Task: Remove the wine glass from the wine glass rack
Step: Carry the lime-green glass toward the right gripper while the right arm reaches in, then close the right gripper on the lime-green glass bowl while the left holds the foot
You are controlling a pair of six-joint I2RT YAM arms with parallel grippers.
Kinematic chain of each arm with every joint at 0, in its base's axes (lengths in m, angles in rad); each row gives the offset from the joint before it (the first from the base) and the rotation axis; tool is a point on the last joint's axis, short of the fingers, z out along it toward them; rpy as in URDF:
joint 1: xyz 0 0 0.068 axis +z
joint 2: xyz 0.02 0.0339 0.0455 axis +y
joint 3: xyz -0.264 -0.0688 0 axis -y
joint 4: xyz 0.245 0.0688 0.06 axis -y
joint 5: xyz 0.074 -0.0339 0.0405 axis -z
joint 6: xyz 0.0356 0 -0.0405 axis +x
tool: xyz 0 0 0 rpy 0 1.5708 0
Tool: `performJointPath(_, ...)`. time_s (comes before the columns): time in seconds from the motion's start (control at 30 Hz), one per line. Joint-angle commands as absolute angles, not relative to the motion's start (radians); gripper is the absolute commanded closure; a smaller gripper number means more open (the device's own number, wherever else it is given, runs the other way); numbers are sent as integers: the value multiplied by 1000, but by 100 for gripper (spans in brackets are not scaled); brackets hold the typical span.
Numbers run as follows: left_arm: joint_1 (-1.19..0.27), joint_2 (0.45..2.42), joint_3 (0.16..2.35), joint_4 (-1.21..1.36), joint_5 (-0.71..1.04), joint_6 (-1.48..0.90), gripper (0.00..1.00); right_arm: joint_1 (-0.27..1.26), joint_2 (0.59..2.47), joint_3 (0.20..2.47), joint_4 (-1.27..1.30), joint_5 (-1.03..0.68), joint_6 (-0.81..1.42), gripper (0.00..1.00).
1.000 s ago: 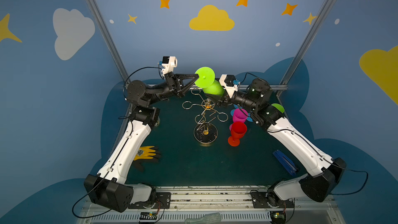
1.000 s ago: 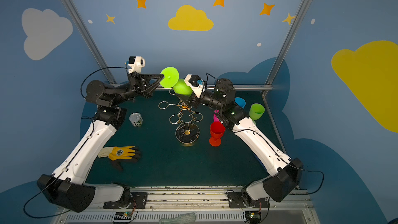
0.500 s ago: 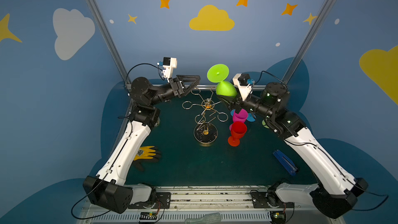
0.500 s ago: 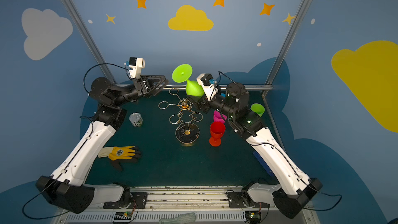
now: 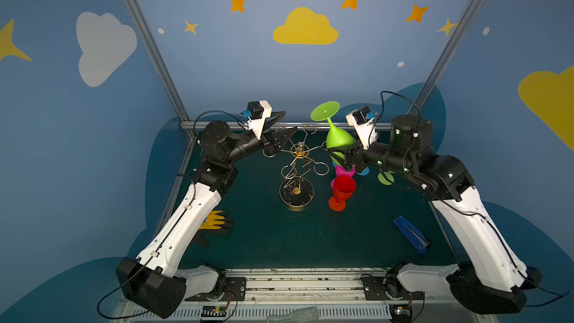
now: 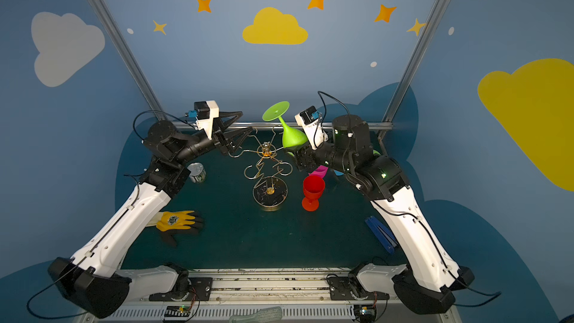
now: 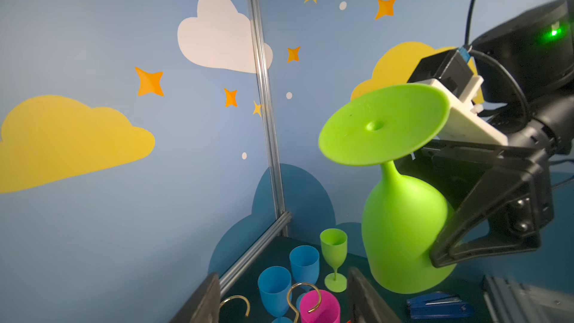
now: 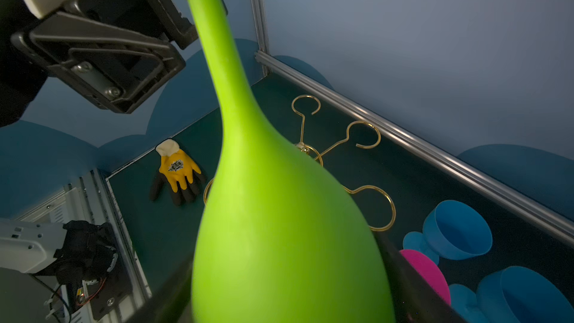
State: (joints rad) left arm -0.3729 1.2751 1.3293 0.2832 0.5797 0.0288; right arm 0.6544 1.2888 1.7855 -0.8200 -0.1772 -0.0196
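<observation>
The right gripper point(image 5: 340, 155) pinched the green wine glass point(image 5: 337, 138) by its bowl, foot up like racks hang them, just beside the rack point(image 5: 299, 150) and apparently clear of it. The left gripper point(image 5: 287, 123) was spread, empty.

Both top views looked down from high above the near edge of the dark green bench point(image 5: 273, 243) toward the far wall. They were centred on the thin gold wire rack point(image 5: 296, 192) and shared almost the whole scene, both arms included. The left wrist camera faced the far right corner, close to the upturned lime-green plastic wine glass point(image 7: 400, 228). The right wrist camera sat closer still, facing left across the bench. Both wrist views shared that glass and the rack's hooks.
</observation>
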Motion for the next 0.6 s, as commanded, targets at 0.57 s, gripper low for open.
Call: performJointPath(0.57, -428, 1303, 1328, 338, 548, 276, 45, 698, 1407, 1836, -853, -299, 80, 67)
